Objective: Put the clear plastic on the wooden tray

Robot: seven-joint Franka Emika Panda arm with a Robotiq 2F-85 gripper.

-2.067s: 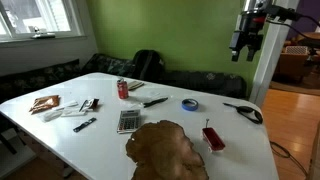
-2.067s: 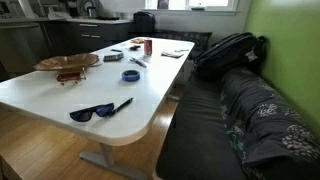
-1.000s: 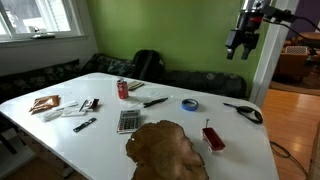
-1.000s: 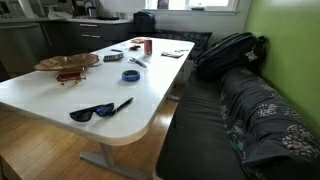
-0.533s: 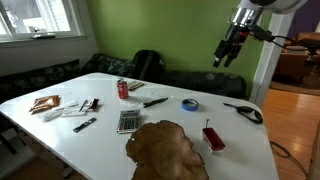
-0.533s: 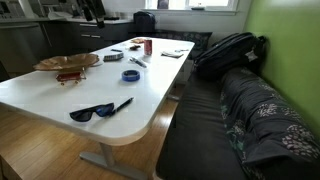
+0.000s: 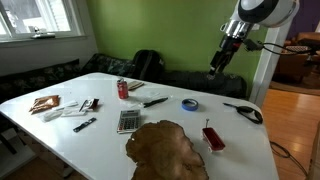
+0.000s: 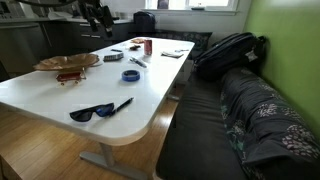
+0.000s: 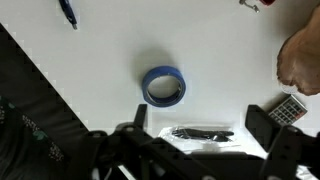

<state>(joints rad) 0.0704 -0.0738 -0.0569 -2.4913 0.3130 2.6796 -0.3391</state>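
While end effector (image 7: 214, 65) hangs aloft, wooden tray (image 7: 165, 150) lies brown, wavy-edged, mottled.

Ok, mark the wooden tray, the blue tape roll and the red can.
wooden tray (image 7: 165, 148), in an exterior view, middle of its top face.
blue tape roll (image 9: 164, 73), wrist view, upper band of the ring.
red can (image 7: 123, 90), in an exterior view, middle of its side.
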